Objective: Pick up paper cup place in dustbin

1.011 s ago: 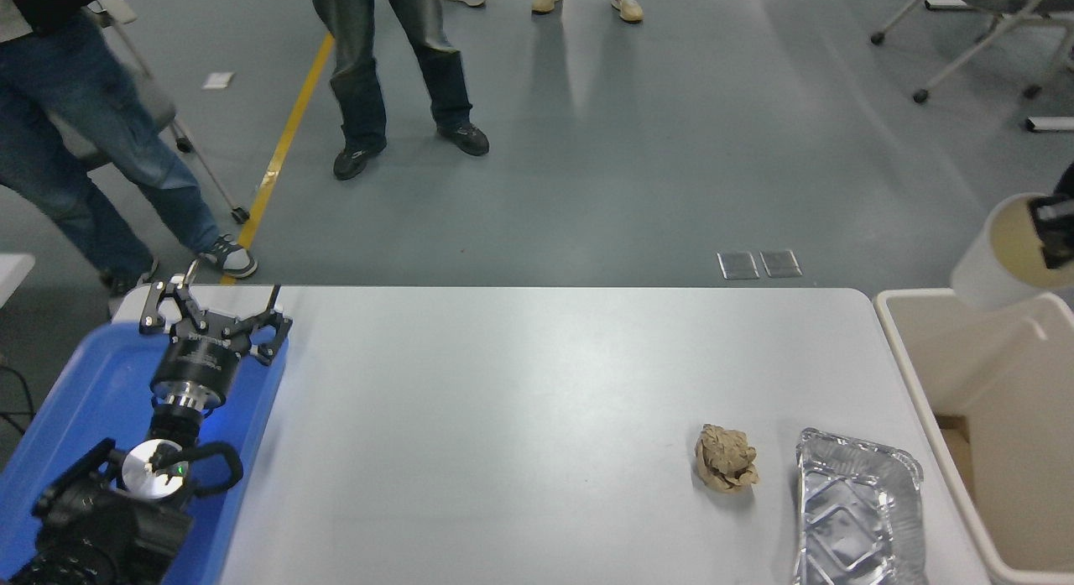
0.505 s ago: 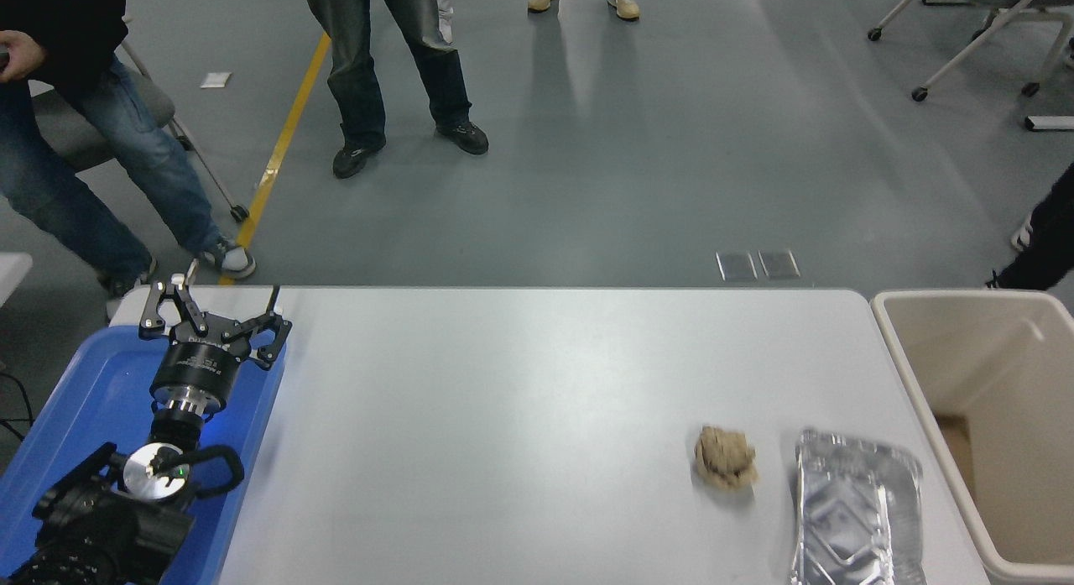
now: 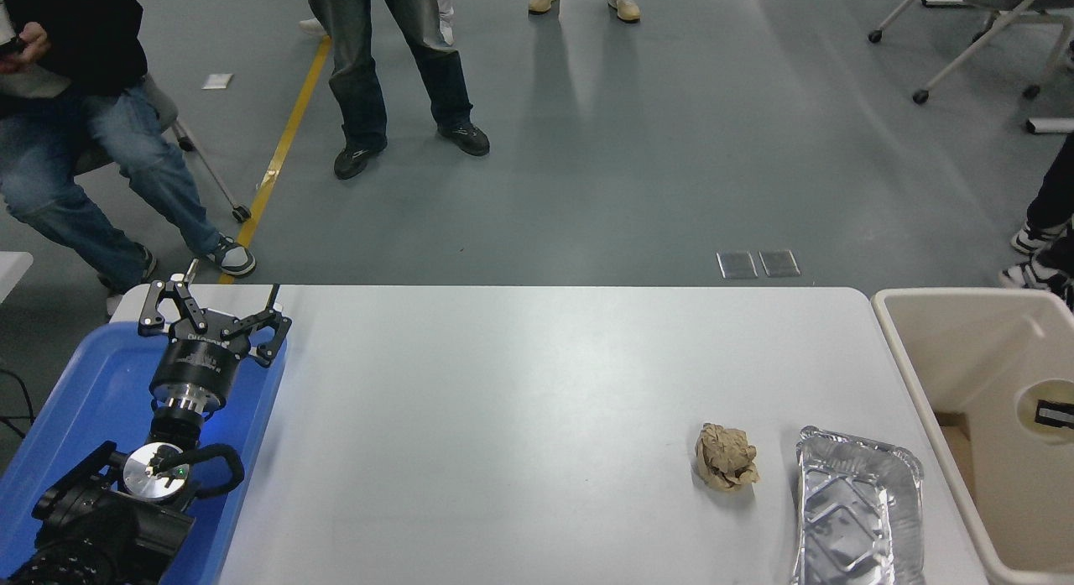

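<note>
The paper cup (image 3: 1030, 402) is inside the beige dustbin (image 3: 902, 358) at the picture's right edge, its cream inside facing me. Only a black finger of my right gripper (image 3: 1055, 413) shows, reaching into the cup's mouth as it grips the rim. The rest of the right arm is out of view. My left gripper (image 3: 214, 304) is parked at the lower left over the blue tray (image 3: 92, 383), fingers spread open and empty.
A crumpled brown paper ball (image 3: 727, 457) and a silver foil tray (image 3: 856, 509) lie on the white table (image 3: 520, 417) near the bin. People stand and sit beyond the table's far side, one seated at the top left (image 3: 75, 123).
The cup was held high above the bin's far rim, then went out of view. It now shows low inside the bin with the finger still in it. The left arm has not moved.
</note>
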